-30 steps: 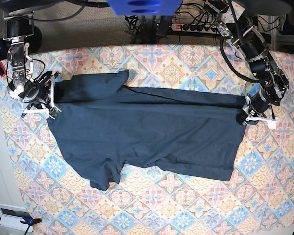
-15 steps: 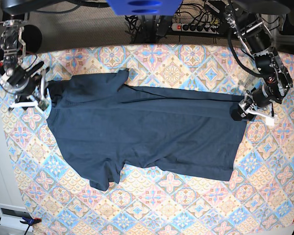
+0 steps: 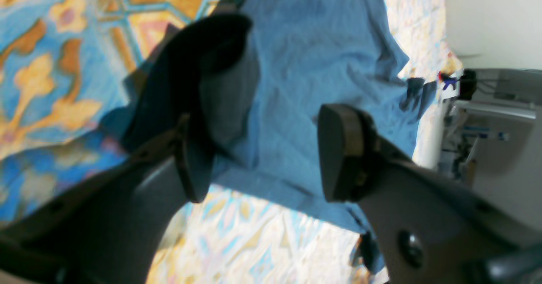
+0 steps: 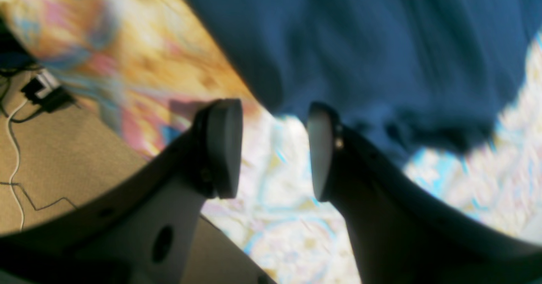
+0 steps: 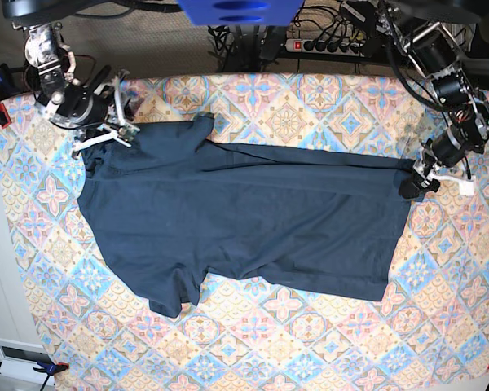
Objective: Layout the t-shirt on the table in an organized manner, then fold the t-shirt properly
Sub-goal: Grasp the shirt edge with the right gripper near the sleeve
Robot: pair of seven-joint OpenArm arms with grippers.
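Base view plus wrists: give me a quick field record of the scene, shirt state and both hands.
surface: table with a pastel diamond-tile cloth
garment: t-shirt, dark navy, spread roughly flat, lengthwise across the table
sleeves: one points toward the near edge, one lies folded in at the far edge
fold status: not yet folded
left hand: open, at the shirt's edge on the base view's right, nothing between the jaws
right hand: open, by the shirt's far corner on the base view's left, holding nothing
wrist views: blurred, fine detail unclear
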